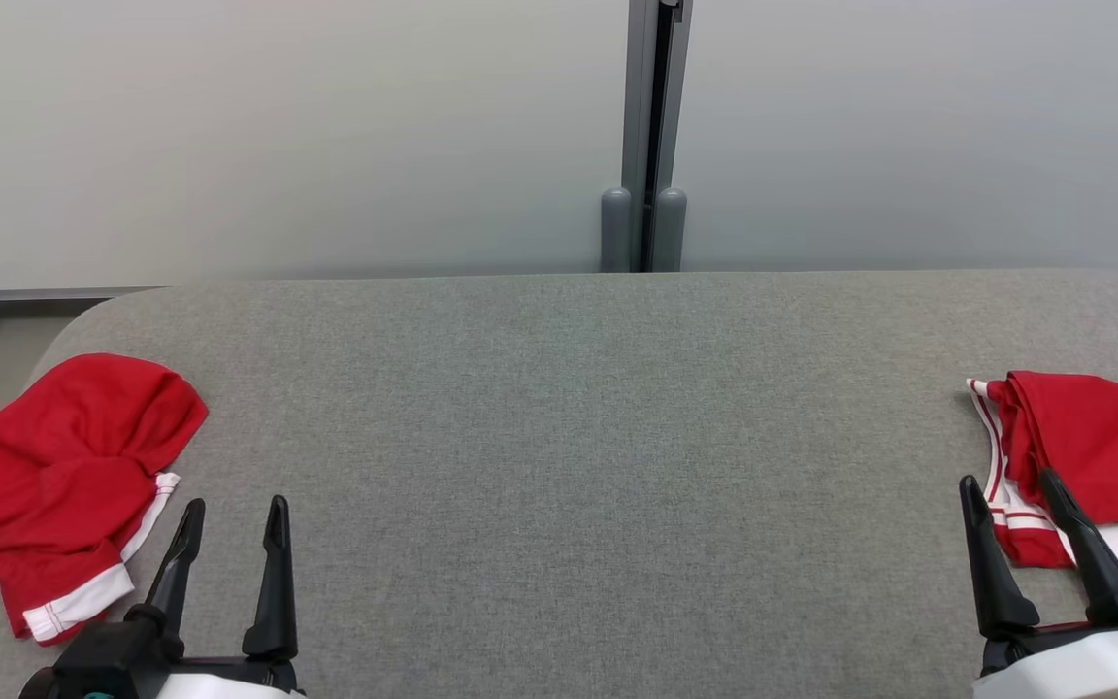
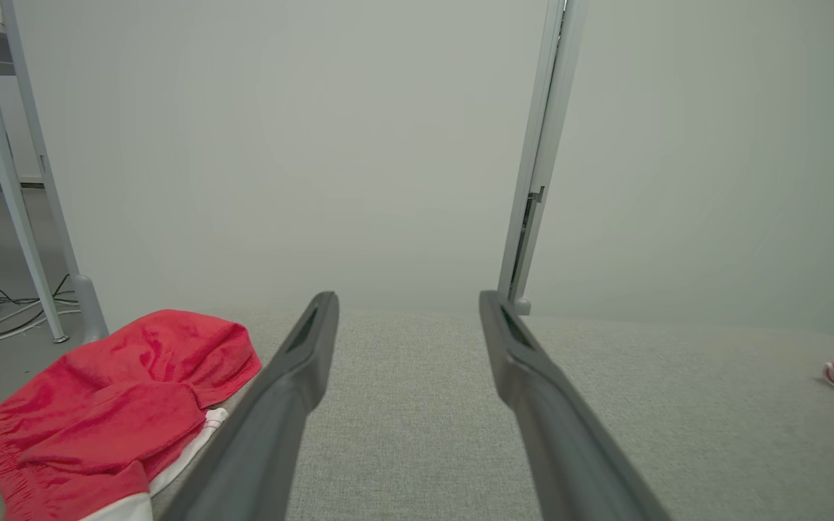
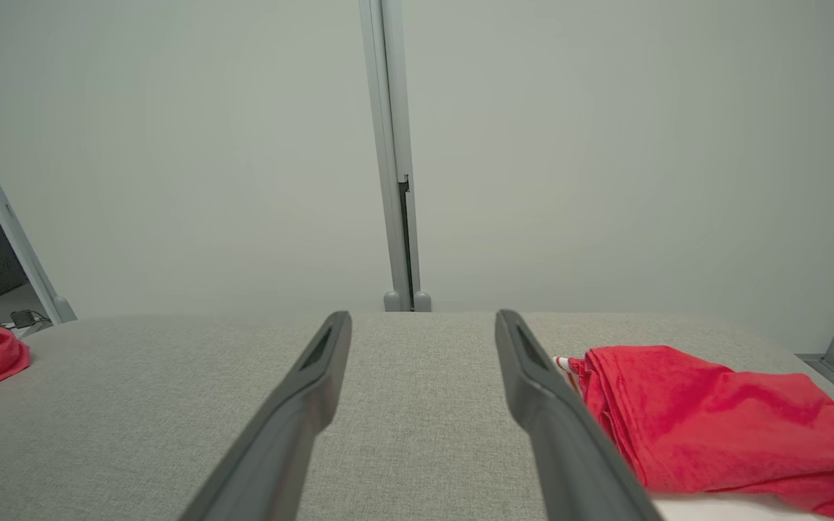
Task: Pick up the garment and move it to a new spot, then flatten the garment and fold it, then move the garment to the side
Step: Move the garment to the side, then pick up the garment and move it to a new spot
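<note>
Left claw: the left claw [image 1: 236,505] is wide open and holds nothing; its fingers point away from the robot, just beside the left garment
Right claw: the right claw [image 1: 1008,481] is also wide open and empty; in the head view its fingers overlap the near edge of the right garment, but I cannot tell if they touch it
Counter: the grey fabric-covered counter [image 1: 598,437] carries one garment at each end; the middle between them is, I think, the place for flattening and folding
Left garment: the crumpled red cloth garment with a white hem [image 1: 54,476] lies in a heap at the left end
Right garment: the red cloth garment with white stripes [image 1: 1093,447] lies at the right end, partly cut by the picture's edge
Why so: both claws stand in what seems a rest pose, one near each garment; which garment is the next one I cannot tell
Direction: the left garment's long axis runs from far to near, with the white hem toward the robot; the right one turns its striped edge to the counter's middle, and its long axis is not fully visible
</note>
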Controlling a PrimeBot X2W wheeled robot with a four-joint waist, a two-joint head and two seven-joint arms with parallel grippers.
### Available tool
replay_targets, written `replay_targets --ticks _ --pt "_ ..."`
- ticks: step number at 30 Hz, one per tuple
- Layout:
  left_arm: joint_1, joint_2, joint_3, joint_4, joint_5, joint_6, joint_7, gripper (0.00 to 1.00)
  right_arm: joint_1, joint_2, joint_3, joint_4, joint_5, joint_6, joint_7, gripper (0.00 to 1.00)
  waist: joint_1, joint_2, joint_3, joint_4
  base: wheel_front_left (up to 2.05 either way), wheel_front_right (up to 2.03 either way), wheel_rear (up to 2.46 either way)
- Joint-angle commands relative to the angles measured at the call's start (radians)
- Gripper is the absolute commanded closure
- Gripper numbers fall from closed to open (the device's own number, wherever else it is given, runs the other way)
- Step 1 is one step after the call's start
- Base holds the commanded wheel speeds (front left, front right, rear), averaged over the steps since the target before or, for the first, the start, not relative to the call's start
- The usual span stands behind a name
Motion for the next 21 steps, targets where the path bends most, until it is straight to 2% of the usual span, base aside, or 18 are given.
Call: replay_targets --ticks 1,21 --pt "0.008 -0.002 0.009 0.004 0.01 -0.007 -0.006 0.0 -0.003 -0.003 -0.001 0.002 -0.005 0.001 -0.009 0.0 0.0 -0.0001 0.001 -0.002 0.0 0.0 0.0" --pt "-0.004 -0.016 0.034 0.026 0.015 -0.026 -0.006 0.0 -0.014 0.001 0.028 -0.001 0.001 0.001 -0.008 0.0 0.0 -0.0001 0.008 -0.002 0.0 0.0 0.0"
